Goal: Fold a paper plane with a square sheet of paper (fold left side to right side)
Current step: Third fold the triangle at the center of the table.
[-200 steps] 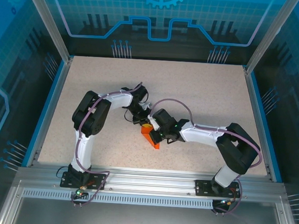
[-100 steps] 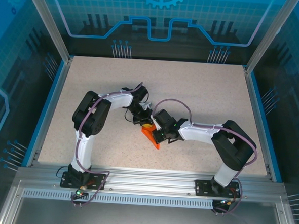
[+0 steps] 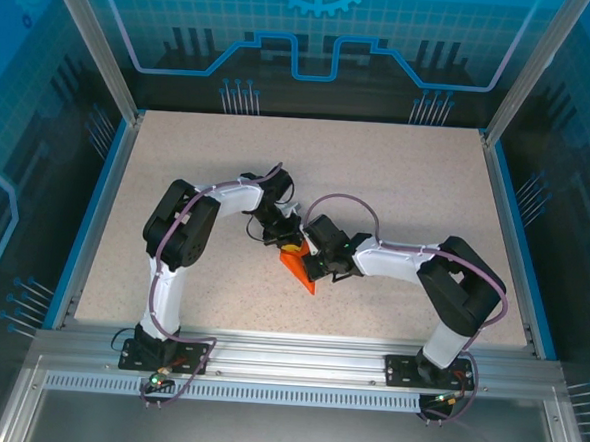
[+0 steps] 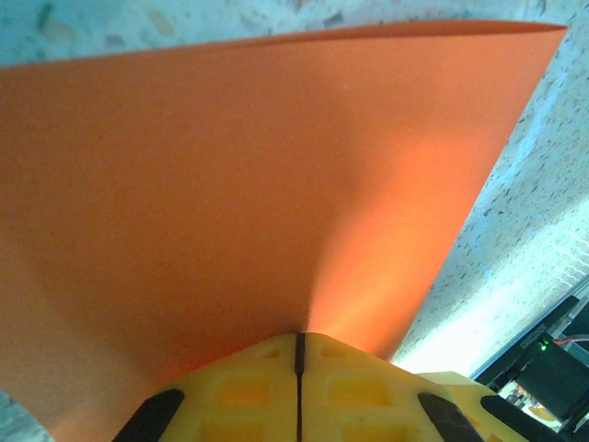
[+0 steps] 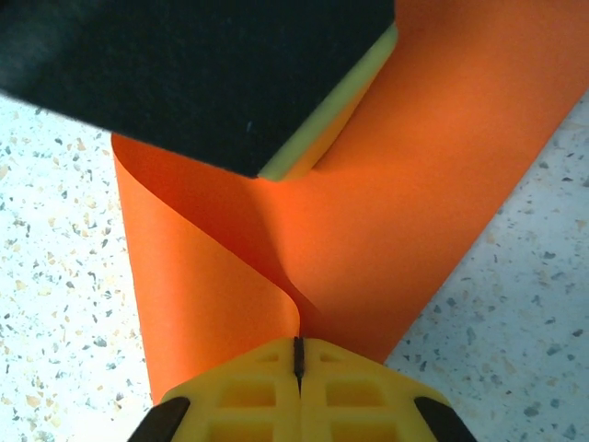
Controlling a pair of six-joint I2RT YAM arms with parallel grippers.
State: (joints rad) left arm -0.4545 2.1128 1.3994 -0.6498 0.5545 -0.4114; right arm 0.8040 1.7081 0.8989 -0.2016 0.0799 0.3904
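The left claw [image 4: 299, 354] and right claw [image 5: 297, 357] both clench the thin bright orange paper sheet [image 4: 230, 184]. It looks light and floppy, so the edges seem best to grip.

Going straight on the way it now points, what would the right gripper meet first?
The right gripper is shut on the square sheet of paper, so more of that sheet comes first. Just beyond, the left gripper lies across its line, pinching the same sheet; how near is unclear.

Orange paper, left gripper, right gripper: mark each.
orange paper [image 4: 230, 184], left wrist view, sheet's broad face.
left gripper [image 4: 299, 339], left wrist view, seam between closed fingertips.
right gripper [image 5: 297, 345], right wrist view, seam between closed fingertips.
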